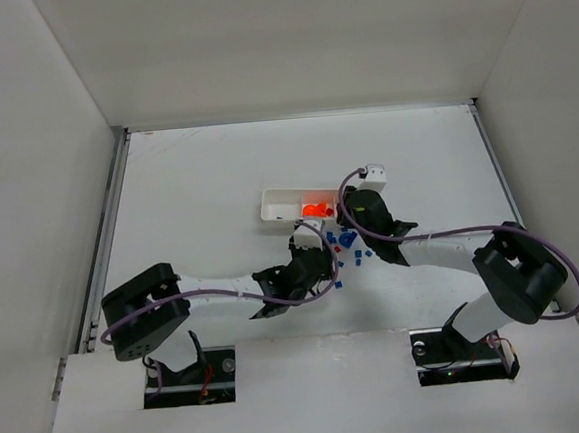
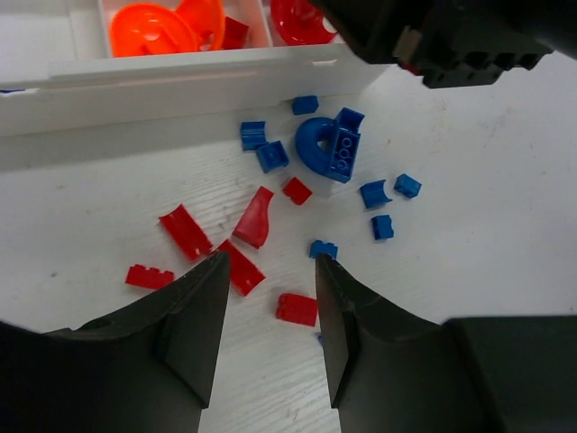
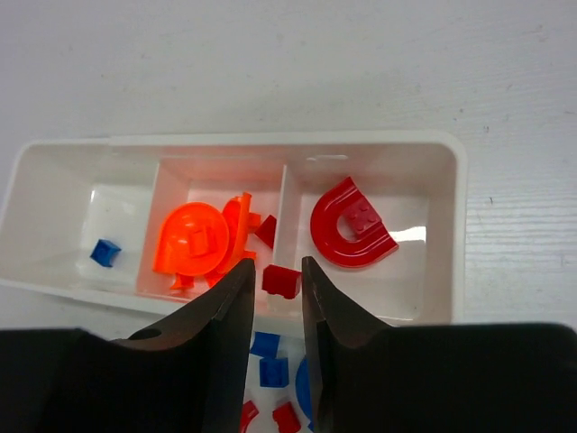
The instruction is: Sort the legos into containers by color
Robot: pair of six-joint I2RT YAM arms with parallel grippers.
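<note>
Three compartments in a row are seen in the white tray, which lies on the counter just beyond the loose pile. One small blue piece lies in the left compartment. Orange pieces are heaped in the middle one. At least two are large and rounded, but the full count cannot be told. One stray red piece lies with them by the right divider. One red arch lies in the right compartment.

The right fingers are opening, with one red brick seen between their tips. It is seen above the tray's near wall, about where the middle and right compartments meet.

Six loose red pieces are counted on the counter in the left wrist view, on the left side of the pile. Nine blue ones are counted further right. These are one blue arch, one studded blue brick touching it, and seven small blue bits. A tenth blue speck beside one finger is mostly hidden.

The left fingers are spread apart and nothing is gripped. They are held over the near edge of the loose red pieces, with one red slab lying partly in the gap between them.
</note>
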